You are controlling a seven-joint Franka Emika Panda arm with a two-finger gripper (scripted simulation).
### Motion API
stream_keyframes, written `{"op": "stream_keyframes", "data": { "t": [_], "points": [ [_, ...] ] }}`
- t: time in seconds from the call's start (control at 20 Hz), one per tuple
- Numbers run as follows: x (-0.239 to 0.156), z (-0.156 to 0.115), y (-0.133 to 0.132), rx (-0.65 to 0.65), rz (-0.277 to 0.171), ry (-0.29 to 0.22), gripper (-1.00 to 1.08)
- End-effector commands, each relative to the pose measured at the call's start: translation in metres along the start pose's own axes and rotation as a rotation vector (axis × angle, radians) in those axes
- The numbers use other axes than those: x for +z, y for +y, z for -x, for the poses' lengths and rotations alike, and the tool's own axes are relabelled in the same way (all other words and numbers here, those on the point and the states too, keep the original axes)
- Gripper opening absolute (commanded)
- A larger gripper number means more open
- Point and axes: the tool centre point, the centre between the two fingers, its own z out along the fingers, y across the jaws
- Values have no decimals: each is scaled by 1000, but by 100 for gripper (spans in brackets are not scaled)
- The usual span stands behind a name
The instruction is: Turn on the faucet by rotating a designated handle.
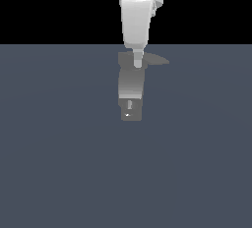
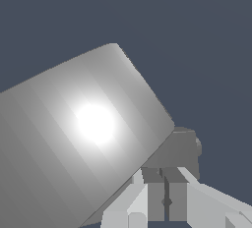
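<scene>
The white arm's tool point(image 1: 137, 64) hangs over the faucet point(image 1: 131, 87) at its wide end, beside the handle point(image 1: 158, 61); whether it is clenched, I cannot tell.

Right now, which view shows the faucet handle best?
The exterior view. There the handle shows as a thin grey lever tapering to a point, projecting from the faucet toward the exterior view's right, just beside the pincer. The wrist view is mostly filled by a big glaring grey surface; I cannot pick out the handle there.
</scene>
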Motion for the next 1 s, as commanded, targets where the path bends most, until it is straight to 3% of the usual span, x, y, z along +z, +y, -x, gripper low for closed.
{"op": "stream_keyframes", "data": {
  "t": [0.0,0.95],
  "points": [
    [0,-7,-5,2,0,0,-100],
    [0,-81,-61,21,1,1,-100]
  ]
}}
